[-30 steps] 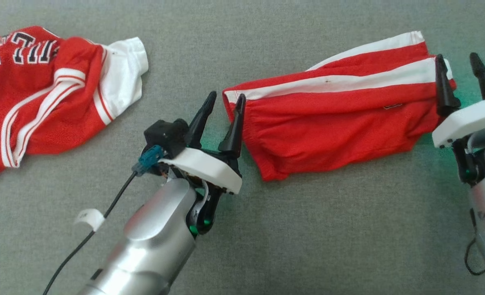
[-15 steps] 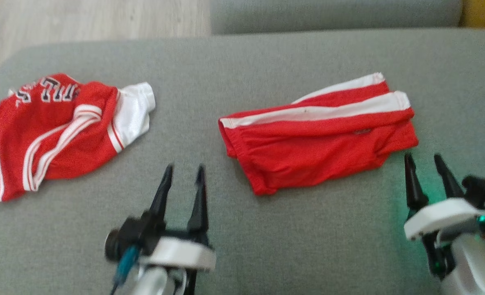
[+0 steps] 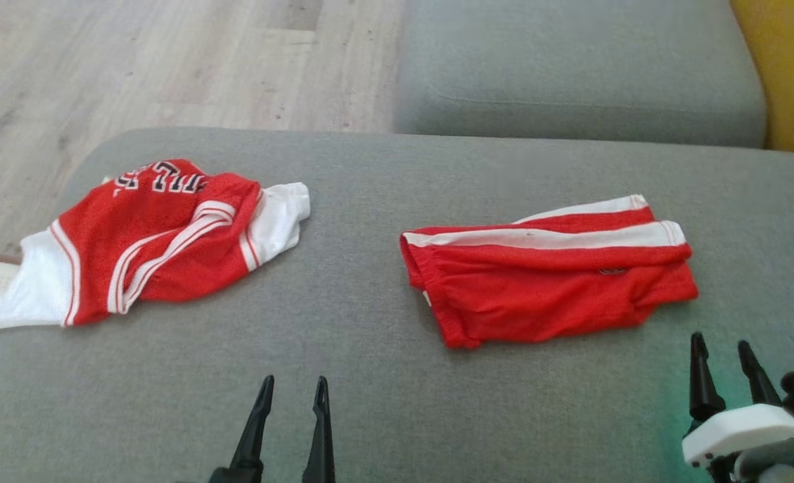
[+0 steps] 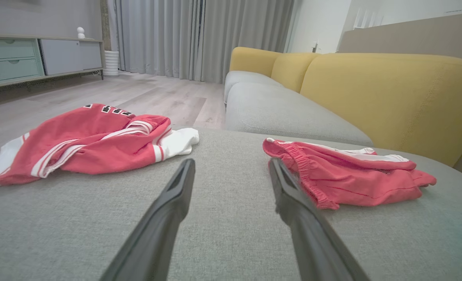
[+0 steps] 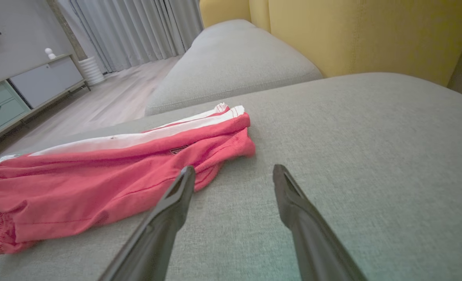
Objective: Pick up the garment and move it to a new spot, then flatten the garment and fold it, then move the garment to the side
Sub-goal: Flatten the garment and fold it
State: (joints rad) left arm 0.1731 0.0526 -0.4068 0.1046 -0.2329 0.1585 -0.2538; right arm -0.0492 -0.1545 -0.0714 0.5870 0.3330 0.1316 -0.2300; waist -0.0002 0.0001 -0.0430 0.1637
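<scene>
We note a grey woven cushion (image 3: 370, 376) bearing the folded red shorts (image 3: 551, 295) (white side stripes, gathered waistband) right of centre, with a crumpled mesh jersey (image 3: 162, 248) well left. Our left gripper (image 3: 294, 380) and right gripper (image 3: 721, 340): tapered fingers spread wide, empty.

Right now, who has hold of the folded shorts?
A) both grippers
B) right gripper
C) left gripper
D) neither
D: the left gripper and right gripper both stand open, short of the shorts, which lie free on the cushion.
</scene>
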